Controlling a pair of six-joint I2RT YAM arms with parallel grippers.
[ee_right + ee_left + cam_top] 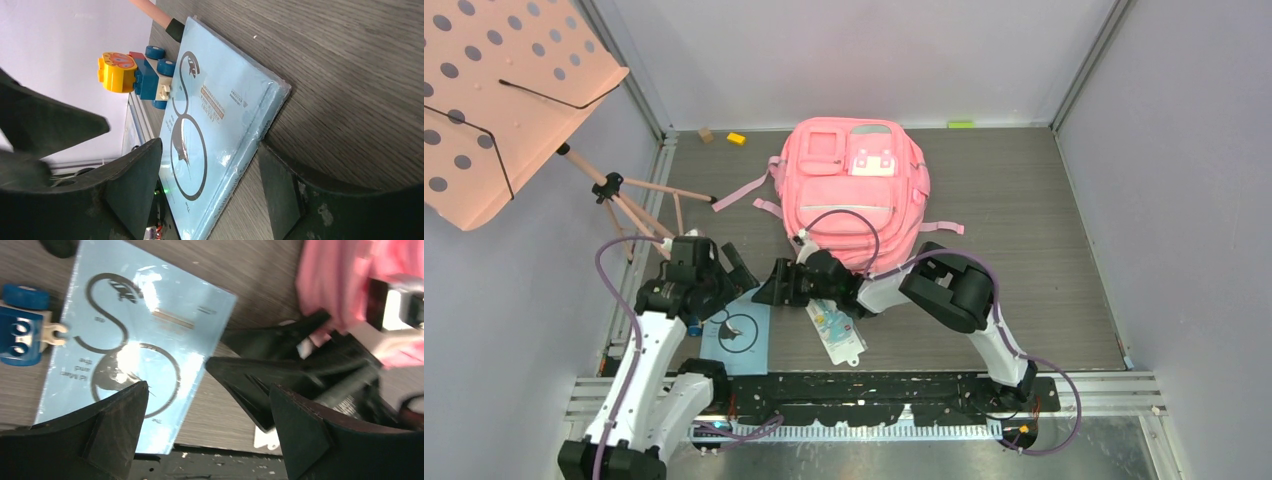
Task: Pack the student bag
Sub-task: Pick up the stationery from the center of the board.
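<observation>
Here, on my table (1024,230): a grey wood-grain surface with pale walls around it.
Student bag (854,185): a large pink backpack lying flat at the middle of the far half, front pockets and white patch facing up, straps trailing left and right.
Book (739,335): light blue, with a black S-shaped emblem on its cover, lying flat near my left arm's side, well apart from the bag.
My left gripper (207,390): above the book, its fingers spread wide with nothing between them.
My right gripper (209,145): low at the book's right edge, fingers apart, one over the cover and one at the corner, not clamped.
Toy vehicle (135,75): blue with a yellow head, just beside the book's left edge.
Flat packet (836,332): white and blue, on the table beneath my right wrist.
Music stand (494,100): salmon-pink and perforated, at the far left.
</observation>
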